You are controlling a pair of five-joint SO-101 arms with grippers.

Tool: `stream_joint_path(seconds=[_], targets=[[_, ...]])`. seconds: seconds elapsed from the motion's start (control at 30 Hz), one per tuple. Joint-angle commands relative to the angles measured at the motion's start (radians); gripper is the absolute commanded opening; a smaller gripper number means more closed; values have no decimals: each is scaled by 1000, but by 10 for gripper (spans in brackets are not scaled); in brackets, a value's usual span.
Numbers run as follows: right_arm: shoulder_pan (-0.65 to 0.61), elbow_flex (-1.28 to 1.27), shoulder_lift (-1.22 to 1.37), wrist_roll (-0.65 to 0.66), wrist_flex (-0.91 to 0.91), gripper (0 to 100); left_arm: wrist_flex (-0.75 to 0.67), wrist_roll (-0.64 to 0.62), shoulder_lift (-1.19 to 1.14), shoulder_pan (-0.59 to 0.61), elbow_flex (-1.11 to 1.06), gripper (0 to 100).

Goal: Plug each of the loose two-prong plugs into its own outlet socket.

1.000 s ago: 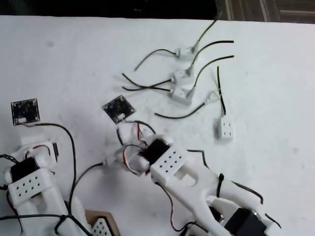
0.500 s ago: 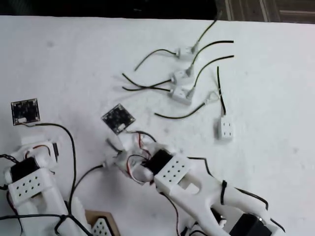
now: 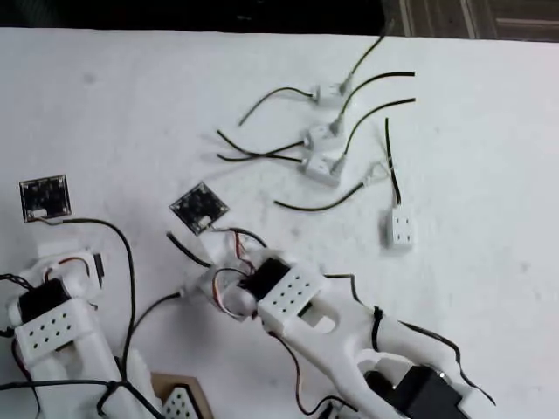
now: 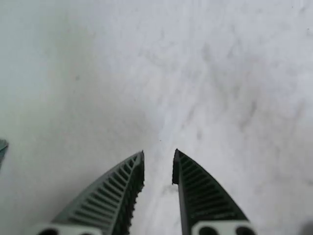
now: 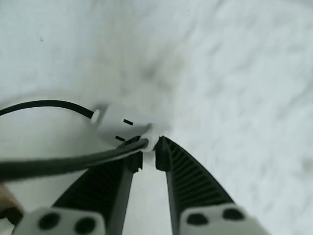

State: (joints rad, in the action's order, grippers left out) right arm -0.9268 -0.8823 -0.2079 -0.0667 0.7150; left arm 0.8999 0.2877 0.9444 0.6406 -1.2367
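The right arm (image 3: 297, 301) lies low at lower centre of the bench (image 3: 105, 105). Its claw (image 5: 150, 145) pinches a white plug (image 5: 150, 135) against a socket (image 5: 115, 122). The left claw (image 4: 158, 161) is slightly parted and empty. Other sockets (image 3: 321, 164) lie at upper right.

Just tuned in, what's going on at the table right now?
The right gripper is shut on a small white plug with a black cord, held at the edge of a white outlet socket whose two slots are uncovered. The left gripper sits open over bare table. Another socket lies farther out.
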Motion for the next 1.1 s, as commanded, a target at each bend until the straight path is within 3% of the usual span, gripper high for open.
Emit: stream_joint_path(seconds=[0.0,0.47,0.7,0.87,1.07], targets=[[-15,-11,73,2,44,17,-15,-2,13,2,8,115],[-1,11,58,2,53,17,-15,-2,13,2,8,115],[107,69,-120,9,51,17,-15,-2,13,2,8,115],[76,69,-220,35,117,22,-15,-2,13,2,8,116],[-18,64,-282,29,237,173,-15,-2,13,1,8,116]])
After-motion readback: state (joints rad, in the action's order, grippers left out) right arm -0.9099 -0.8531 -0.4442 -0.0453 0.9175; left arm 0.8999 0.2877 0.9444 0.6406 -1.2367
